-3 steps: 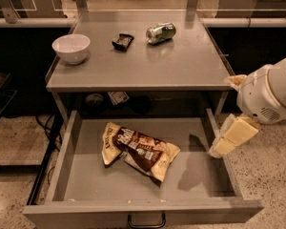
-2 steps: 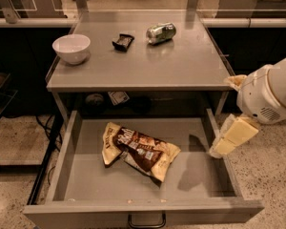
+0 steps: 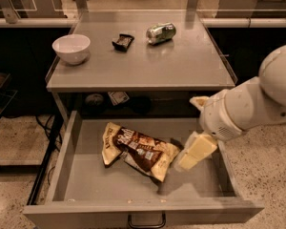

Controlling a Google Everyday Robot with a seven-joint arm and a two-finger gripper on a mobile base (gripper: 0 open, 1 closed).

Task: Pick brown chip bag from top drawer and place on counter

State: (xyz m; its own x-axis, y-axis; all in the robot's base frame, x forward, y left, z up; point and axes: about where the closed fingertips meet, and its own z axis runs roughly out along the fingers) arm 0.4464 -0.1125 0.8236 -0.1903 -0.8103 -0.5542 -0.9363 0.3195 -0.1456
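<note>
The brown chip bag (image 3: pixel 138 149) lies crinkled in the middle of the open top drawer (image 3: pixel 66 161), dark brown centre with cream ends. The grey counter (image 3: pixel 181 66) is above the drawer. My gripper (image 3: pixel 193 154) hangs from the white arm at the right, low over the drawer's right part. Its cream tip is just right of the bag's end, close to it.
On the counter stand a white bowl (image 3: pixel 71 48) at the left, a small black wrapper (image 3: pixel 122 41) and a crushed silver-green can (image 3: pixel 160 33) at the back. The drawer's dark pull handle (image 3: pixel 146 222) is at the front. Speckled floor lies on both sides.
The gripper has moved left and down, from the drawer's right wall to just beside the bag's right end. The bag has not moved.
</note>
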